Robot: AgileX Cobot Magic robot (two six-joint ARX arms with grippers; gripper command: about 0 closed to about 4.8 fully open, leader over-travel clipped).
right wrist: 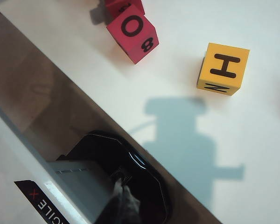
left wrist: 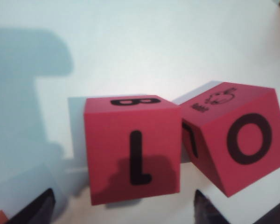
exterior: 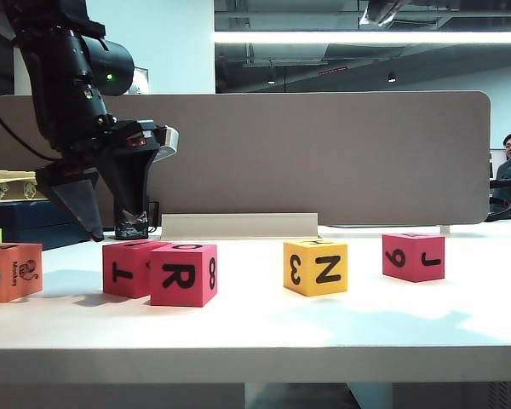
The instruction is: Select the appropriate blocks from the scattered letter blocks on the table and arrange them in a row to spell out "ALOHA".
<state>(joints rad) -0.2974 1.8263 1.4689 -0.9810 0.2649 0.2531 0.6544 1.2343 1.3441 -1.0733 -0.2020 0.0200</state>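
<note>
Hovering spread, left claw (exterior: 112, 236) above red L block (left wrist: 133, 149); right claw (right wrist: 123, 205) pressed together; yellow block (right wrist: 223, 68) reads H.

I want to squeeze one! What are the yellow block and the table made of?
The yellow block looks like soft foam: matte, no shine, slightly rounded edges, printed black letters. That is a guess from its look. The white table seems a smooth, hard laminate or painted board, faintly glossy, carrying soft shadows.

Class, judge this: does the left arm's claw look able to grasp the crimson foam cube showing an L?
Probably yes. The left claw stands open just behind the crimson foam L cube, nothing between; the neighbouring crimson O cube touches one corner.
</note>
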